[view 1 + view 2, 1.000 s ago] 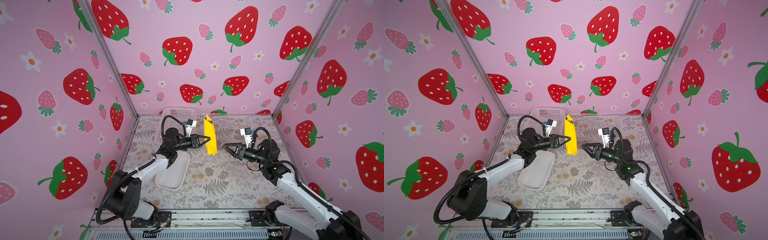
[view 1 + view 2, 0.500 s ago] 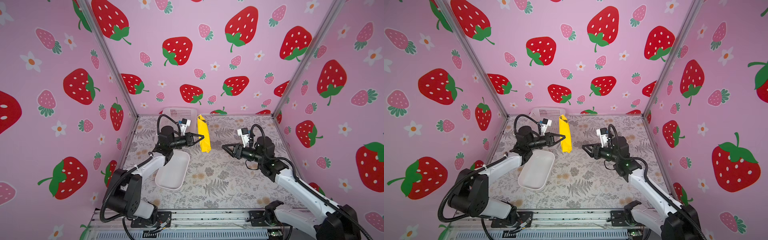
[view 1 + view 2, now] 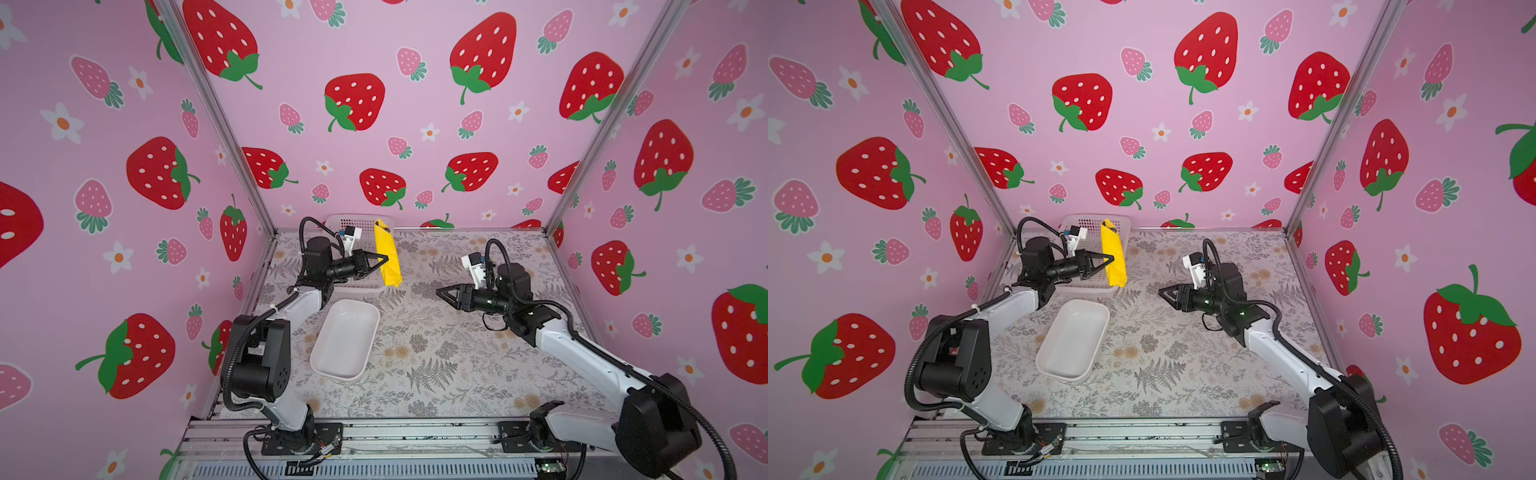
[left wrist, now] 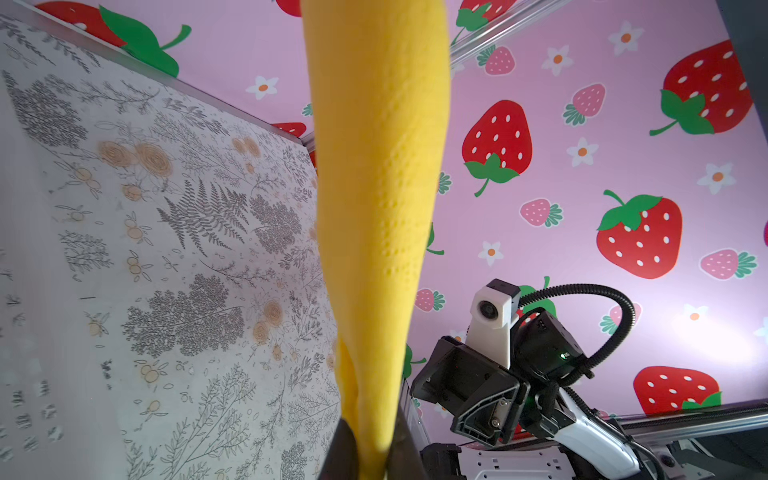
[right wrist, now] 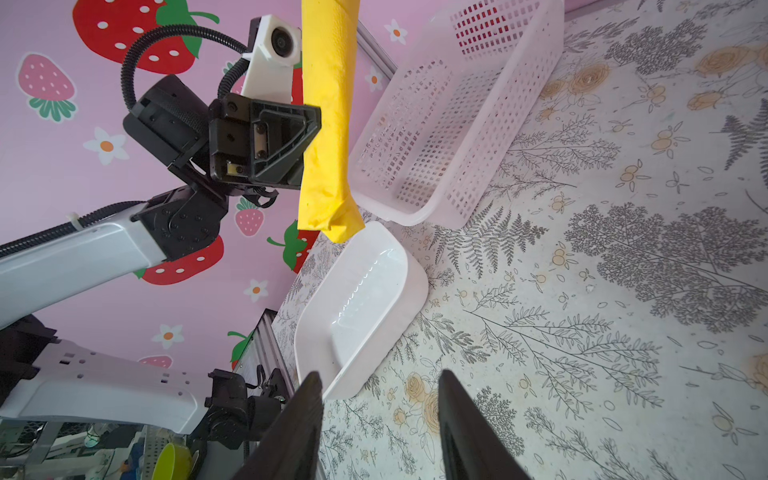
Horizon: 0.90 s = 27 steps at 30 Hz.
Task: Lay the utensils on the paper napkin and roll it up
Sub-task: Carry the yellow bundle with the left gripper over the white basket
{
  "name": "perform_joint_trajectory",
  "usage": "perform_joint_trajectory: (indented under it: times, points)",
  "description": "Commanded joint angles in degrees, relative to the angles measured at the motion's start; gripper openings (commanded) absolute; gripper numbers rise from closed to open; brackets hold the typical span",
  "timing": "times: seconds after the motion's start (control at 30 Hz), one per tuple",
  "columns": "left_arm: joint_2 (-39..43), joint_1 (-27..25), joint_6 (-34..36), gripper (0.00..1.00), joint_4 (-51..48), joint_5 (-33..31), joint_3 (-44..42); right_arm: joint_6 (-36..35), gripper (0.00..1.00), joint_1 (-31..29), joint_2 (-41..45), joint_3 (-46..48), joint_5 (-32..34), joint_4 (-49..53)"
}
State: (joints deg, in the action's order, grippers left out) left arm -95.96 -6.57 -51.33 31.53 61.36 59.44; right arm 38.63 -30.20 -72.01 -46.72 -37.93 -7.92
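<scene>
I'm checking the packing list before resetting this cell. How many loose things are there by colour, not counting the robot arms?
Yellow: 1, the napkin, rolled up
White: 2, the tray and the mesh basket
Total: 3
</scene>
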Motion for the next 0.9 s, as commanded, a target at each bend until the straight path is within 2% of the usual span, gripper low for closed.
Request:
perform_joint_trajectory:
  times: [0.0,0.27,0.4,0.57,0.87]
  points:
    - [-1.82,2.04,0.76,0.01,0.15,3.16,4.1,-1.67,0.48,0.22,-1.71,-2.47,-1.82,0.05]
    - [-7.47,4.82,10.38,0.01,-13.93,2.97,10.76,-2.42,0.51,-0.04,-6.39,-5.25,-3.06,-0.2]
    - [-10.49,5.97,12.75,0.0,-18.2,2.17,13.48,-3.01,0.51,-0.29,-8.6,-6.76,-3.22,-0.43]
    - [-14.49,6.11,21.03,0.0,-29.62,1.42,19.23,-3.7,0.61,-1.06,-10.74,-8.6,-1.99,-1.76]
    - [-21.35,6.64,27.27,0.0,-39.34,0.01,28.0,-3.48,0.64,-1.97,-15.33,-11.88,-1.66,-2.47]
